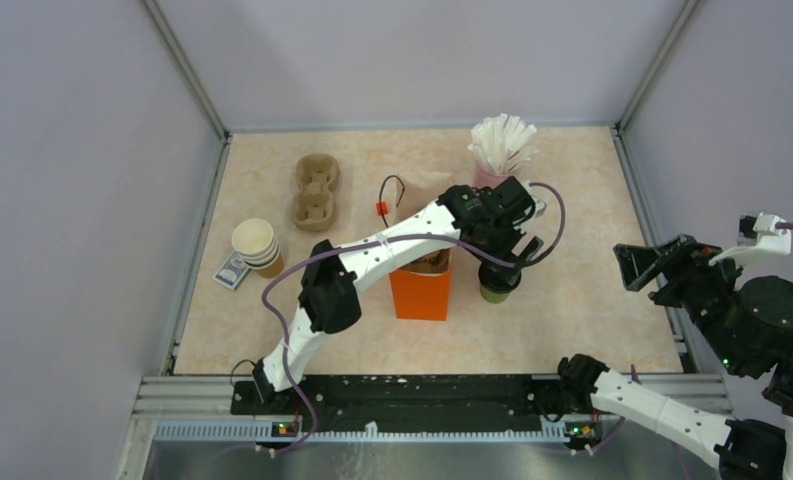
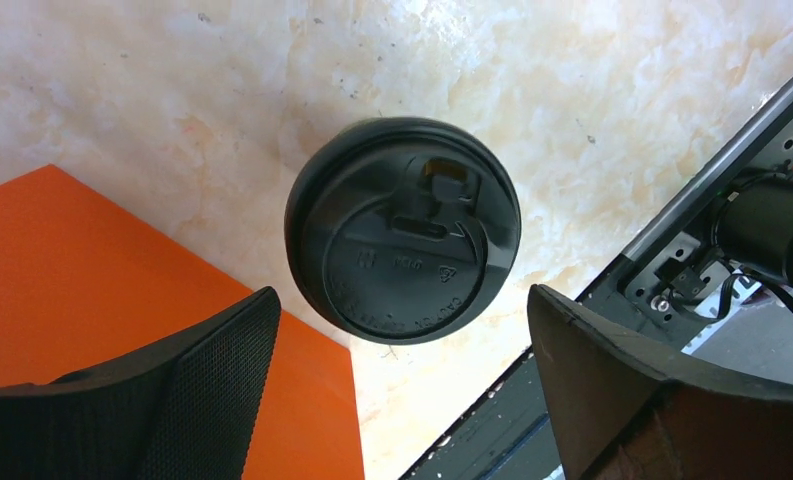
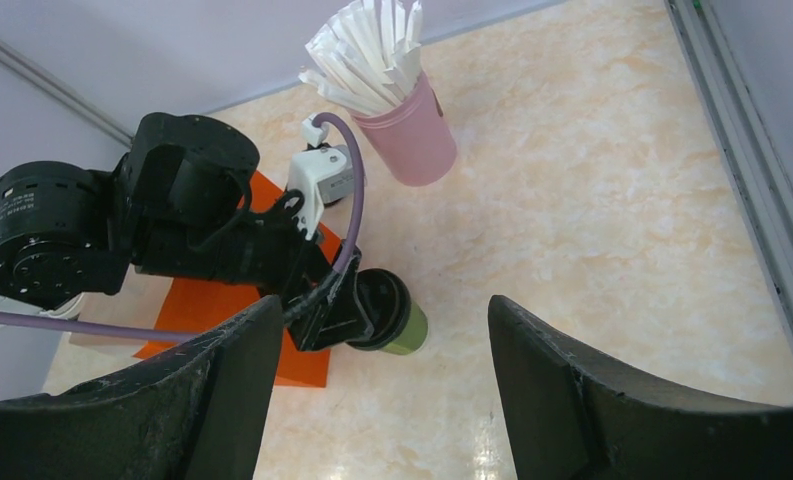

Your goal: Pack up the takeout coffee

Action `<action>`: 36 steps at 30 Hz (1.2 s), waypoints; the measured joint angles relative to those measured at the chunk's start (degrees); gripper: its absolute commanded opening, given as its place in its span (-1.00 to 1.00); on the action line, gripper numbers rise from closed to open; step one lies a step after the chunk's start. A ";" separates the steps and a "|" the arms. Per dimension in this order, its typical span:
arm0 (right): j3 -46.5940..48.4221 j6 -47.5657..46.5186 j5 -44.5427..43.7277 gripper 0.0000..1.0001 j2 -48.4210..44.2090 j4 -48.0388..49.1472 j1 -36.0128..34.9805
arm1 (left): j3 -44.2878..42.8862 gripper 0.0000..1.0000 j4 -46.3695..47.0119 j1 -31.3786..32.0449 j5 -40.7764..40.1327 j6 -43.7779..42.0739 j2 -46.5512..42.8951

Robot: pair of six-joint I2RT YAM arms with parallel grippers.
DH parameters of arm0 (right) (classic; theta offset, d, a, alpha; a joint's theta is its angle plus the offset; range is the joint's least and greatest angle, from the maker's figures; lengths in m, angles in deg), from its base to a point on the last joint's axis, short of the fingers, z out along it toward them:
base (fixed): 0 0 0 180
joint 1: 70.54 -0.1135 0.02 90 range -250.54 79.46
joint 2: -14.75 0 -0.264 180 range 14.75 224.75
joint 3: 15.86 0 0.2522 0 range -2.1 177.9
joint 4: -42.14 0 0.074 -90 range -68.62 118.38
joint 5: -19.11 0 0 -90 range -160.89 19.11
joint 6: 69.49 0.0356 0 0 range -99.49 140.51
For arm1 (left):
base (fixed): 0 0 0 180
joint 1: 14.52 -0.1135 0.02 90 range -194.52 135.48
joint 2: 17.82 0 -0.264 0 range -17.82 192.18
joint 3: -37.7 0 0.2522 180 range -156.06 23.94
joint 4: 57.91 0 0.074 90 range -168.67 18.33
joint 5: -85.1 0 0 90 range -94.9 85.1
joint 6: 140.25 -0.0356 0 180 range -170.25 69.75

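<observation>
The takeout coffee [image 1: 499, 287], an olive cup with a black lid [image 2: 402, 230], stands upright on the table just right of the orange bag [image 1: 420, 292]. My left gripper [image 1: 502, 255] hovers over it, open. In the left wrist view its fingers [image 2: 212, 380] stand wide on either side of the lid without touching it. In the right wrist view the cup [image 3: 404, 325] shows partly hidden behind the left gripper. My right gripper [image 1: 644, 265] hangs open at the right edge of the table with nothing between its fingers [image 3: 562, 390].
A pink cup of white straws [image 1: 499, 150] stands behind the coffee. At the back left lie a cardboard cup carrier [image 1: 315, 190], a stack of lidless cream cups [image 1: 255, 245] and a small blue packet [image 1: 232, 270]. The orange bag is tan inside.
</observation>
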 measured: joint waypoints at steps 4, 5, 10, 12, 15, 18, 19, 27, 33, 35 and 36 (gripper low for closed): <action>0.02 -0.26 -0.02 0.47 0.00 0.00 0.00 | -0.42 0.97 0.92 -0.02 0.00 -0.09 0.02; 0.02 -0.39 0.00 0.47 0.00 0.00 0.00 | -0.63 0.98 1.14 -0.04 0.00 -0.22 0.04; 0.09 -0.61 0.00 0.47 0.00 -0.02 0.00 | -1.18 0.98 2.54 -0.07 0.04 -1.70 0.15; 0.13 -0.63 0.00 0.47 0.00 -0.04 0.00 | -1.31 0.97 2.38 -0.07 -0.02 -2.36 0.26; 0.35 -0.83 0.00 0.47 0.00 -0.13 0.00 | -3.04 0.95 1.38 -0.26 -0.02 -3.10 1.11; 0.87 -1.07 -0.02 0.47 -0.02 -0.22 0.00 | -3.98 0.95 0.48 -0.31 0.00 -3.13 1.55; 0.90 -1.14 -0.04 0.47 -0.04 -0.20 0.00 | -3.96 0.96 0.37 -0.31 0.02 -3.13 1.55; 0.90 -1.90 0.00 0.47 -0.09 -0.28 0.00 | -0.90 0.98 3.21 -0.33 0.74 -3.87 1.60; 0.92 -2.14 0.00 0.47 -0.11 -0.35 0.00 | -0.81 0.98 4.37 -0.31 0.87 -4.55 2.16; 1.14 -2.29 0.00 0.47 -0.11 -0.55 0.00 | -0.59 0.98 4.76 -0.31 0.87 -4.61 2.32; 1.27 -2.49 -0.04 0.47 -0.13 -0.46 0.00 | -0.44 0.98 4.98 -0.31 0.87 -4.63 2.36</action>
